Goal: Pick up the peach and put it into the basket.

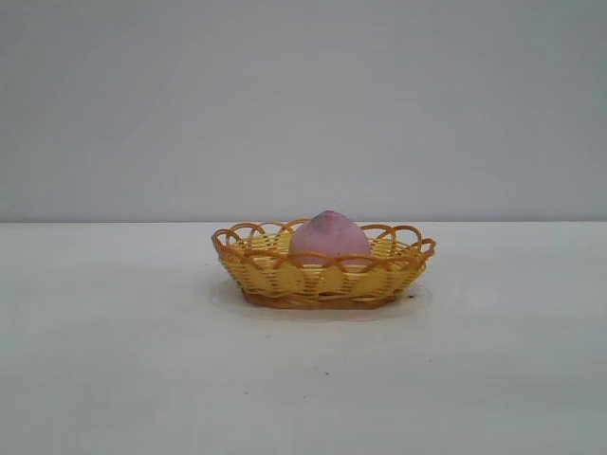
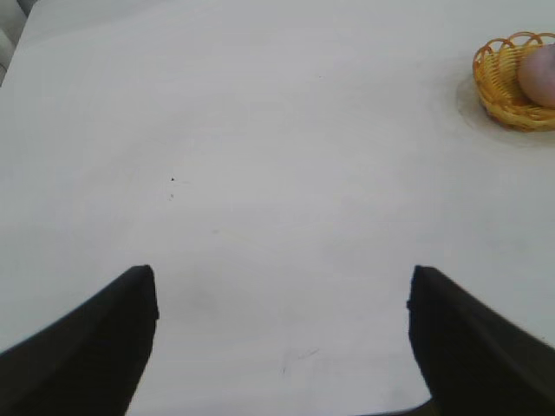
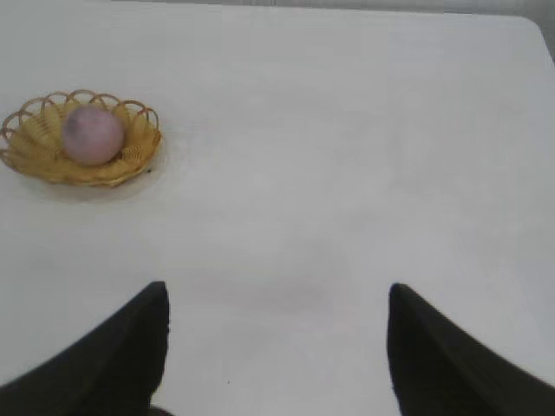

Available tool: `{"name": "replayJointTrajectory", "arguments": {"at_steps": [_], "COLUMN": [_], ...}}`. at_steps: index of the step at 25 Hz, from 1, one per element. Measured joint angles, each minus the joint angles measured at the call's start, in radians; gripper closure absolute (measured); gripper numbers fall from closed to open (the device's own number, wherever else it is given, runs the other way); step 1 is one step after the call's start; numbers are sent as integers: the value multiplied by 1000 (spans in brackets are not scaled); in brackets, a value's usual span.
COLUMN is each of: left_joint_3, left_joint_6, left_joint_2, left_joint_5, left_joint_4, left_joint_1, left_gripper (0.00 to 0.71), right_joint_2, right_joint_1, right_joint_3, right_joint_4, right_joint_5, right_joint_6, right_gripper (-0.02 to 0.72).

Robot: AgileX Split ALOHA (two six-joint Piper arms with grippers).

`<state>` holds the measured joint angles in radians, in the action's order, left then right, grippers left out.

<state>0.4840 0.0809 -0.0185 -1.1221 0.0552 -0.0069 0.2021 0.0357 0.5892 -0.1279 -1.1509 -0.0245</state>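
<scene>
The pink-mauve peach rests inside the yellow woven basket with an orange looped rim, at the middle of the white table. Neither arm shows in the exterior view. In the left wrist view my left gripper stands open over bare table, far from the basket and the peach. In the right wrist view my right gripper is open too, with nothing between its fingers. It hangs well away from the basket holding the peach.
The white table spreads flat on all sides of the basket. A plain grey wall stands behind it. The table's far edge and corner show in the right wrist view.
</scene>
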Motion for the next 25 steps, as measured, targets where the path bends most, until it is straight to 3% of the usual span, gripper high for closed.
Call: {"name": "replayJointTrajectory", "arguments": {"at_steps": [7,10,13,21,25], "left_joint_3": [0,0,0,0,0], "left_joint_6": [0,0,0,0,0], "left_joint_2": [0,0,0,0,0], "left_joint_5": [0,0,0,0,0], "left_joint_4": [0,0,0,0,0], "left_joint_1": [0,0,0,0,0], "left_gripper": [182,182,182,182,182], "right_joint_2": [0,-6,-30,-134,-186], "right_joint_1": [0,0,0,-64,-70], "right_joint_3": [-13,-52,-78,-81,-81], "right_joint_4": [124,120,118,118,120], "right_joint_5": [-39,30,51,61,31], "right_joint_6": [91,93,93,91,71], "right_gripper": [247,247,247,247,247]}}
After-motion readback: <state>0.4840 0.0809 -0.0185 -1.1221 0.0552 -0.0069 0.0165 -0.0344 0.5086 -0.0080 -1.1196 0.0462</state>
